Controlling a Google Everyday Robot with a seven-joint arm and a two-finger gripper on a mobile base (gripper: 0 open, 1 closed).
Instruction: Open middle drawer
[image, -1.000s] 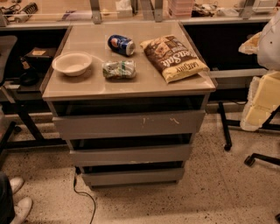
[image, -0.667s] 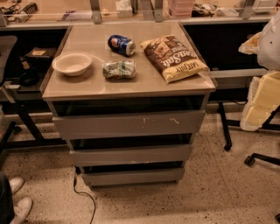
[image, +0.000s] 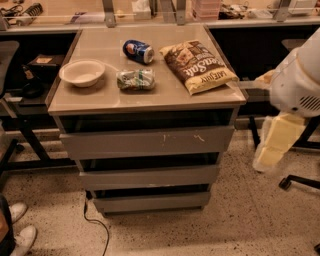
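Note:
The grey cabinet (image: 145, 102) has three stacked drawer fronts. The middle drawer (image: 149, 177) is the plain flat front below the taller top front with white scratch marks (image: 147, 142) and above the shorter bottom front (image: 151, 201). It sits pushed in, with a dark gap above it. My white arm (image: 300, 80) comes in from the right edge. My gripper (image: 269, 150) is the pale cream part hanging low at the right of the cabinet, about level with the top and middle fronts, apart from them.
On the cabinet top lie a white bowl (image: 82, 72), a crumpled green-white packet (image: 135, 79), a blue can (image: 138, 51) and a brown chip bag (image: 199, 65). A black cable (image: 95, 220) trails on the speckled floor. A chair base (image: 300, 181) stands at right, white shoes (image: 17, 225) at left.
My arm has come further into view from the right, and the pale gripper part has moved left and down towards the cabinet's side. The drawers and tabletop objects have not moved.

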